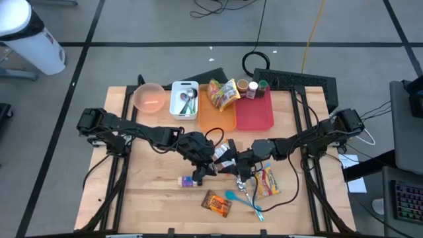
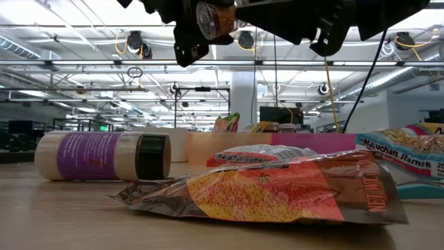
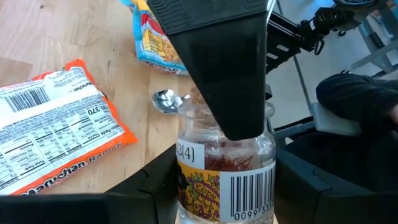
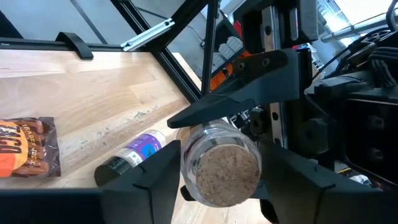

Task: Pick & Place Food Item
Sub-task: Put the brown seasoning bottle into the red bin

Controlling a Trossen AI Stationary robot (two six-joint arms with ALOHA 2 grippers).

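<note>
A clear spice jar (image 3: pixel 227 168) is held above the middle of the bench (image 1: pixel 152 205), clamped between the left gripper's (image 1: pixel 210 157) fingers. The right gripper's (image 1: pixel 239 165) fingers are set either side of the same jar; whether they grip cannot be told. A handover seems under way; next, one gripper must release.

Two arms, two trays: one orange (image 1: pixel 217 118), one red (image 1: pixel 255 114). One pink bowl (image 1: pixel 149 98), one white tub (image 1: pixel 184 99) with spoons. Three small jars (image 1: pixel 243 86) behind. One purple-labelled bottle (image 1: pixel 188 181) lying flat, one blue spoon (image 1: pixel 236 197), one held spice jar (image 3: pixel 225 175), several food packets.
</note>
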